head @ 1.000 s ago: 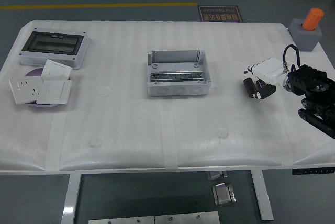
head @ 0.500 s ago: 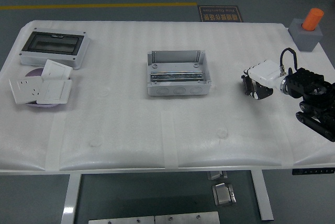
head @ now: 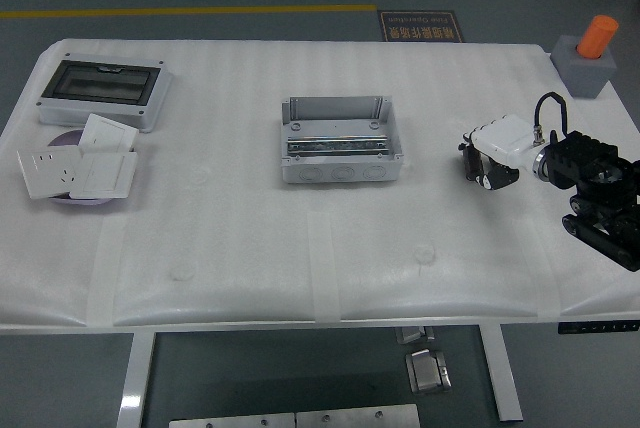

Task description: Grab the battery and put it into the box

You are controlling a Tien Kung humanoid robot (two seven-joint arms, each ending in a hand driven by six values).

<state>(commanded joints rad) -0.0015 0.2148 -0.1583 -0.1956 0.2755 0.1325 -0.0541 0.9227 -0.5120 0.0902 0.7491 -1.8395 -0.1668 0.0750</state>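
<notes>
Here the right hand (head: 492,159) sits low on the table's right side, its fingers curled down over a spot where the battery cannot be made out (hidden, if there at all). Whether they grip anything I cannot tell. The grey box (head: 339,140) stands open mid-table, well apart.

right hand (head: 492,160) hangs low over the table's right side, fingers curled.

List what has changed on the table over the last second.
The right hand has barely moved, and its white back still faces up over the dark fingers. Whether it holds the battery cannot be told. The box, the socket plates and the enclosure at far left stayed put.
</notes>
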